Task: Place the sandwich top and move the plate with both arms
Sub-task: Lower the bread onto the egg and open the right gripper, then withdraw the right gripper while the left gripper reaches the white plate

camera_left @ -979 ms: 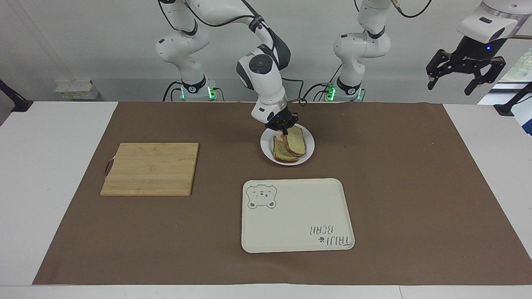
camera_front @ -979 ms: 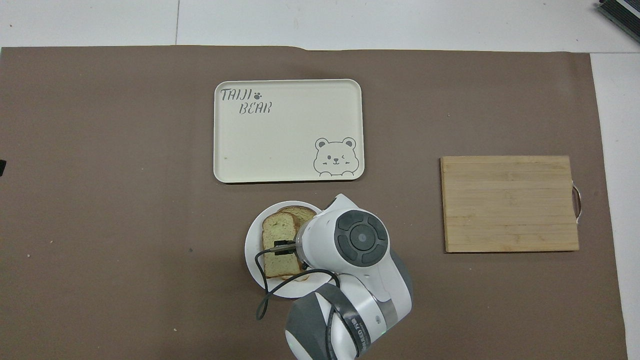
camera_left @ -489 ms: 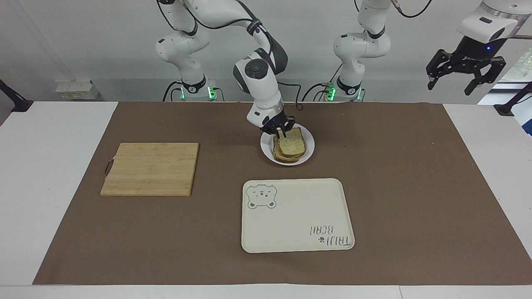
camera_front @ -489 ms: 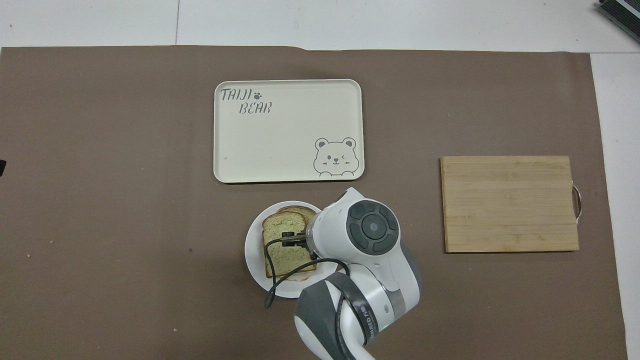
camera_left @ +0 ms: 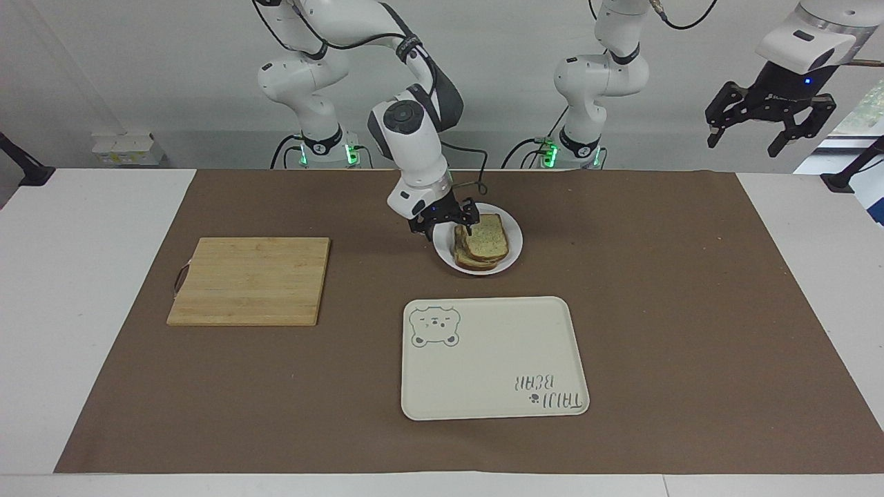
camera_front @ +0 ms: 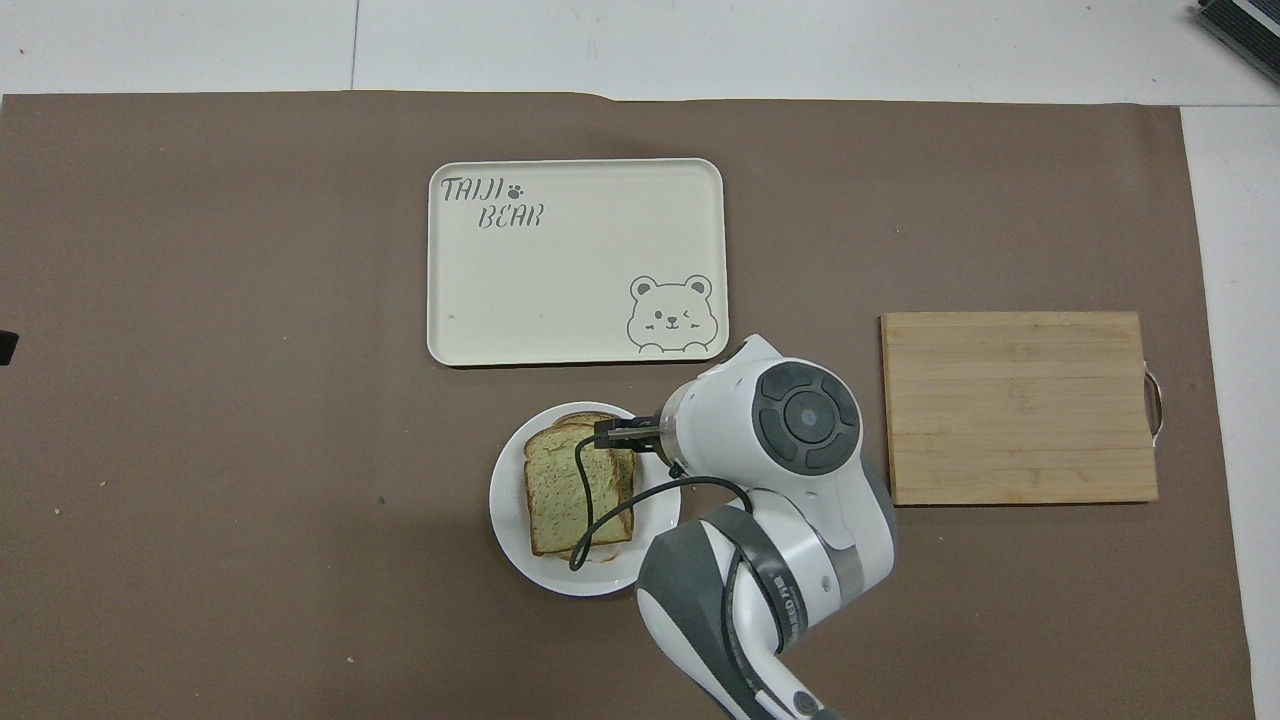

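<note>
Sandwich top [camera_left: 486, 235]: we saw it lying flat on the lower slice, on the plate.
Plate [camera_left: 512, 253]: we found it on the brown mat, nearer to the robots than the bear tray [camera_left: 492, 359].
Right gripper [camera_left: 444, 222]: we saw its fingers spread apart, holding nothing, low over the plate's rim on the side toward the cutting board [camera_left: 250, 280].
Left gripper [camera_left: 770, 129]: we saw it waiting high over the left arm's end of the table, fingers apart and empty.

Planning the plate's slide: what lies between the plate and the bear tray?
Only bare brown mat between the plate and the bear tray, clearest in the overhead view.
</note>
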You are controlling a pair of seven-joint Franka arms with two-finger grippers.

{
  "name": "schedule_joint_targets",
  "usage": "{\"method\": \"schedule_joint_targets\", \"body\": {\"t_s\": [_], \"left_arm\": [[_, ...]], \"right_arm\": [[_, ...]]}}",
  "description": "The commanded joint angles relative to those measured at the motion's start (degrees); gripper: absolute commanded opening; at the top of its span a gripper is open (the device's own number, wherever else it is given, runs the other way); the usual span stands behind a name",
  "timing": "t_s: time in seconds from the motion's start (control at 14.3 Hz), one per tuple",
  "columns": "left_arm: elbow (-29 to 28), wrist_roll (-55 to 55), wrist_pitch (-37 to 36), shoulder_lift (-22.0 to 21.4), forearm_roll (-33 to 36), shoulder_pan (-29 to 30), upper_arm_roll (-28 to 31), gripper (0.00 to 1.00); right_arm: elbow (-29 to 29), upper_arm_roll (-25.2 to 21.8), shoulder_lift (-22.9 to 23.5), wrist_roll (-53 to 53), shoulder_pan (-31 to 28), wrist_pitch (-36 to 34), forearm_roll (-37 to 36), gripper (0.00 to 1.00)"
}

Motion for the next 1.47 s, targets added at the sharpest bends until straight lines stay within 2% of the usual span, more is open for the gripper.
{"method": "schedule_joint_targets", "body": {"t_s": [0.0,0.14,0.28,0.56,0.84,0.91,1.05,1.26,1.4], "left_arm": [[-5.4,0.1,0.3,-3.6,-3.9,0.2,0.2,1.00],[-10.3,0.2,2.0,-5.1,-7.9,1.5,0.2,1.00],[-17.9,0.2,5.8,-7.1,-12.8,1.5,0.2,1.00],[-34.0,0.2,17.3,-9.2,-22.8,1.0,0.1,1.00],[-45.4,0.8,27.0,-9.2,-33.1,-1.3,-0.1,0.99],[-47.7,0.8,29.6,-9.4,-34.2,-2.4,-0.1,0.96],[-51.6,0.9,32.4,-8.8,-40.8,-4.5,-0.1,0.76],[-58.9,5.0,41.0,-8.8,-48.2,-8.3,-0.1,0.73],[-62.6,10.3,43.7,-8.0,-55.3,-8.5,-0.1,0.72]], "right_arm": [[-0.1,0.5,-3.3,0.2,-4.0,-4.2,-6.0,1.00],[-0.1,0.5,-5.2,-0.5,-6.0,-6.7,-6.9,1.00],[0.9,0.4,-6.2,-1.4,-8.2,-9.5,-7.8,1.00],[2.5,0.5,-9.8,-6.6,-13.0,-17.9,-9.7,1.00],[3.0,0.4,-13.9,-15.8,-20.4,-24.9,-9.7,1.00],[3.5,0.4,-14.5,-17.8,-22.3,-26.8,-9.7,1.00],[5.3,0.3,-15.1,-19.2,-25.2,-30.1,-9.8,1.00],[8.9,0.3,-15.0,-19.3,-29.5,-33.9,-9.9,1.00],[10.4,0.3,-15.0,-19.4,-31.0,-35.6,-9.9,1.00]]}}
